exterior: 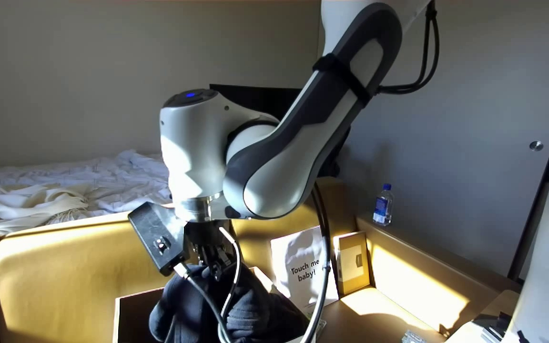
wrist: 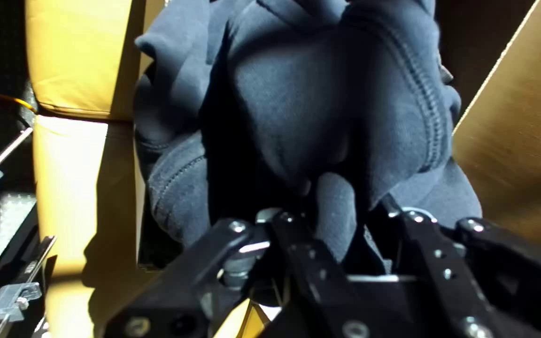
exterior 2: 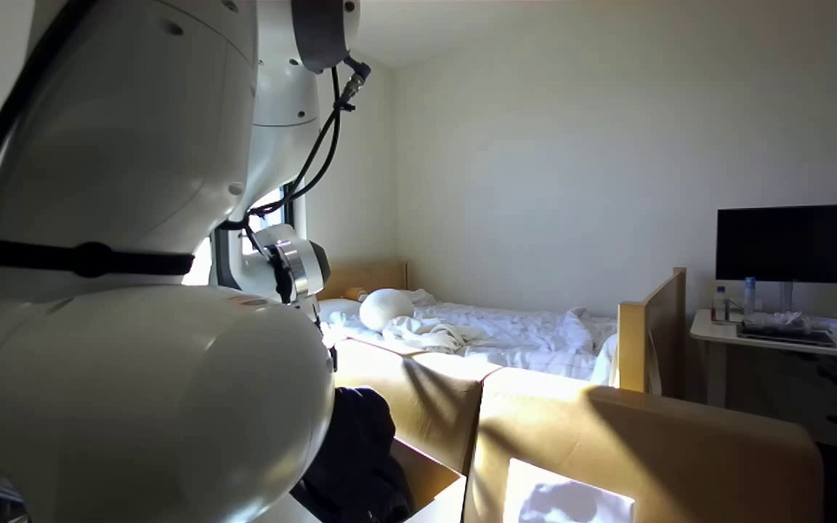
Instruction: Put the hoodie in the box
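The hoodie is dark navy cloth, bunched under my gripper. It also shows in an exterior view and fills the middle of the wrist view. My gripper points down at the hoodie's raised top; in the wrist view its folds gather between the fingers. The gripper is partly open on the hoodie, with the fingertips buried in cloth. The box is open-topped; its wall shows in an exterior view and its rim in the wrist view. The hoodie rises above the rim; its underside is hidden.
The box stands on a tan couch. Beside it are a white sign and a small box. A bottle stands on the couch's armrest. Cables hang by the gripper. Tools lie beyond the couch edge in the wrist view.
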Robot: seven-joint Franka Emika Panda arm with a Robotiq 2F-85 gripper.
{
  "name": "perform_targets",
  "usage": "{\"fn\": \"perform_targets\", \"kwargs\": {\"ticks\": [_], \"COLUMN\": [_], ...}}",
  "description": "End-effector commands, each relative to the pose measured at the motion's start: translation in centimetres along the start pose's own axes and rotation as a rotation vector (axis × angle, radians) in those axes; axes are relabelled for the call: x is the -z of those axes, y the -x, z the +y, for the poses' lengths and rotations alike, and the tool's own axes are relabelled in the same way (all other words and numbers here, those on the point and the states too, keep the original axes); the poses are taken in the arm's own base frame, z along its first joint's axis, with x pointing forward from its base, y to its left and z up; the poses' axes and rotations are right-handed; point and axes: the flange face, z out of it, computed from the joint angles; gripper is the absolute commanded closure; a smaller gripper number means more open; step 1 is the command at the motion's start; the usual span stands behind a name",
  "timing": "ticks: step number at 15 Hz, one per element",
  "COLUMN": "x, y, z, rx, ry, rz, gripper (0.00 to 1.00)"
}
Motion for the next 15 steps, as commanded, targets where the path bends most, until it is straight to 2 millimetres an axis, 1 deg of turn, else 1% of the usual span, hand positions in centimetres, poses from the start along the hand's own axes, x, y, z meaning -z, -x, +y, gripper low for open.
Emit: {"fn": "perform_targets", "kwargs": {"ticks": [1,3,4,5,6,8,9,10,11,12,13,14,15], "x": [-0.5,-1.2,-2.0,-2.7,-3.7,-4.9,-5.7,-6.3,-6.6,-6.5,-5.5,-3.7,-2.7], "y": [1.1,2.2,3.1,4.3,5.7,7.7,8.6,9.4,9.7,8.8,6.3,3.2,2.1], "z": [-5.7,-9.4,-10.7,-11.8,-12.2,-11.6,-10.6,-8.9,-7.7,-7.1,-7.9,-9.3,-10.8], "rx": [0.043,0.044,0.038,0.017,0.013,-0.035,-0.067,-0.099,-0.116,-0.145,-0.197,-0.265,-0.293], "ry": [-0.108,-0.17,-0.191,-0.203,-0.214,-0.193,-0.161,-0.109,-0.081,-0.055,-0.074,-0.086,-0.121], "rz": [0.062,0.107,0.127,0.133,0.149,0.165,0.159,0.15,0.17,0.165,0.187,0.183,0.198], "gripper": [0.3,0.16,0.11,0.04,0.01,0.0,0.0,0.0,0.0,0.0,0.0,0.0,0.0]}}
